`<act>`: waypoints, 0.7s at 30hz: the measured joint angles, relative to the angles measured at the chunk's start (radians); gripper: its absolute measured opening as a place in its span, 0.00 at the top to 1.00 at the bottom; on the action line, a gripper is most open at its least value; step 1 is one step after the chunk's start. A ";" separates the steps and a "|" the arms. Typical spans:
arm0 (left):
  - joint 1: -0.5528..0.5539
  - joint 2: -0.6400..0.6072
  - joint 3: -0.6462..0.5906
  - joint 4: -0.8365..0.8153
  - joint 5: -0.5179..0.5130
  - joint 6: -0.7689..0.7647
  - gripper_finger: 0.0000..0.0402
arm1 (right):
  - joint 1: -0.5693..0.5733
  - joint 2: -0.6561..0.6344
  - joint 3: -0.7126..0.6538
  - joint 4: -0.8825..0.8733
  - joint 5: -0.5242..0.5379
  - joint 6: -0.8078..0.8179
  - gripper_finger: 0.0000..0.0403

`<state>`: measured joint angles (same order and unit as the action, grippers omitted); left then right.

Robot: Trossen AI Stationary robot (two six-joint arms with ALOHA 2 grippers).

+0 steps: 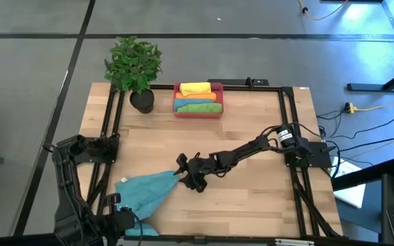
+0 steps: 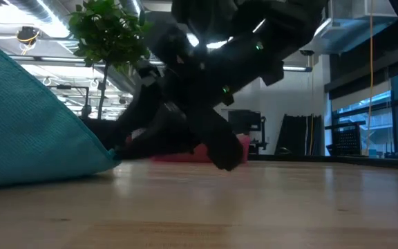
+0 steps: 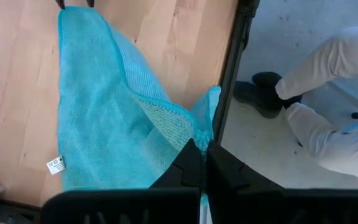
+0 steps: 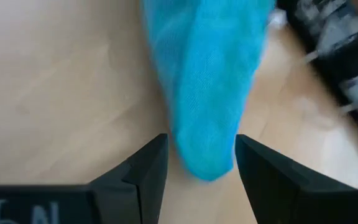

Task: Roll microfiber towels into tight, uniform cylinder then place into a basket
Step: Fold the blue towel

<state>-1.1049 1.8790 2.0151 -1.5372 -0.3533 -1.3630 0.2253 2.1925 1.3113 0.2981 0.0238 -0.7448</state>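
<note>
A teal-blue towel [image 1: 146, 193] lies at the table's near left, drawn to a point toward the right. My right gripper [image 1: 182, 169] is part open around that pointed end, which also shows in the right wrist view [image 4: 207, 93]. My left gripper [image 1: 123, 220] is shut on the towel's near edge by the table's front rail. The red-pink basket [image 1: 198, 113] stands at the far middle. It holds rolled yellow, orange, teal and green towels. My left gripper pinches a raised fold of the towel's near edge [image 3: 202, 127] between its two shut fingers, by the table's front rail. The rest of the towel lies spread on the table beyond it. My right gripper has the towel's bunched, pointed end [image 4: 204, 158] between its two part-open fingers [image 4: 146, 171], not yet gripped, coming in low from the table's right, along the towel. The end is gathered in several layers and sits just above the wood.
A potted plant [image 1: 134, 65] stands left of the basket. Black frame rails [image 1: 112, 130] run along the table's sides. A person in white clothes and dark shoes [image 3: 328, 99] stands past the near edge. Bare wood lies between the towel and the basket.
</note>
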 joint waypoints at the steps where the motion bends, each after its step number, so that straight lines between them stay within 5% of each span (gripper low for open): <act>1: 0.000 0.000 0.000 0.000 0.000 0.000 1.00 | 0.000 0.006 0.004 -0.024 0.000 -0.002 0.53; 10: 0.000 0.000 0.000 0.000 0.004 -0.020 1.00 | 0.000 0.072 0.069 -0.051 0.033 -0.050 0.57; 21: 0.000 0.000 0.000 -0.014 0.007 -0.019 1.00 | -0.010 0.060 0.067 -0.085 0.089 -0.006 0.97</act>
<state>-1.1046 1.8786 2.0150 -1.5510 -0.3458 -1.3821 0.2152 2.2527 1.3783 0.2127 0.1127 -0.7511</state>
